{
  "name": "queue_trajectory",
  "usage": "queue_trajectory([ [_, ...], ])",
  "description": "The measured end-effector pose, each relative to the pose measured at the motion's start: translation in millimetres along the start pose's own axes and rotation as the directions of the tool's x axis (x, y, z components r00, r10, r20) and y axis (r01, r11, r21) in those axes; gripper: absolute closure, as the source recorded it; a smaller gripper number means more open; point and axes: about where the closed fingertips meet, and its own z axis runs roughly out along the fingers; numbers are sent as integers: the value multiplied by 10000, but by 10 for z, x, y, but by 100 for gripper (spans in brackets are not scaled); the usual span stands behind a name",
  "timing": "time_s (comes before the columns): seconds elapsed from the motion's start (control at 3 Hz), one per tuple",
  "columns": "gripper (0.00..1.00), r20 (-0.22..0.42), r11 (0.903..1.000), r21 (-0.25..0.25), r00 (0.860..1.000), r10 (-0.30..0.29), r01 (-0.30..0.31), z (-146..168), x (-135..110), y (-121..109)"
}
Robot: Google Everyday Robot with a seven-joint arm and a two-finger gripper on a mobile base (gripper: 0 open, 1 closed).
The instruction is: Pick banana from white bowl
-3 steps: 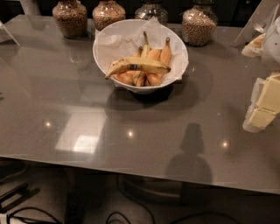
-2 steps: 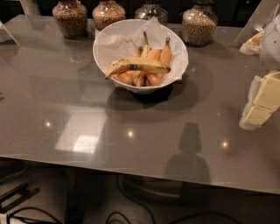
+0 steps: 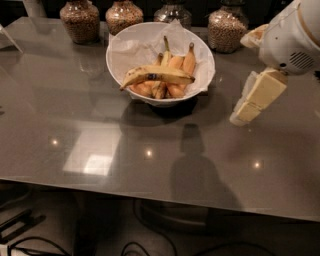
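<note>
The white bowl point(image 3: 113, 70), lined with crumpled white paper, stands at the back middle of the grey table point(image 3: 75, 135). It holds several ripe bananas; one banana point(image 3: 157, 75) lies across the top of the others point(image 3: 182, 62), which stand stem up. My gripper point(image 3: 254, 98), pale yellow under a white wrist housing point(image 3: 290, 40), hangs above the table to the right of the bowl. It is apart from the bowl and holds nothing that I can see.
Several grain-filled glass jars stand in a row behind the bowl: two at the left point(image 3: 80, 20), one in the middle, one at the right point(image 3: 225, 27). The table's front edge point(image 3: 150, 192) runs below, with cables on the floor.
My gripper has moved left toward the bowl. The bowl and bananas have not moved.
</note>
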Motion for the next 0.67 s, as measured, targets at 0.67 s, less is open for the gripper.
queue_trajectory([
  [0.67,0,2299,9968,696,9717,-543,392,428,-769,-470],
])
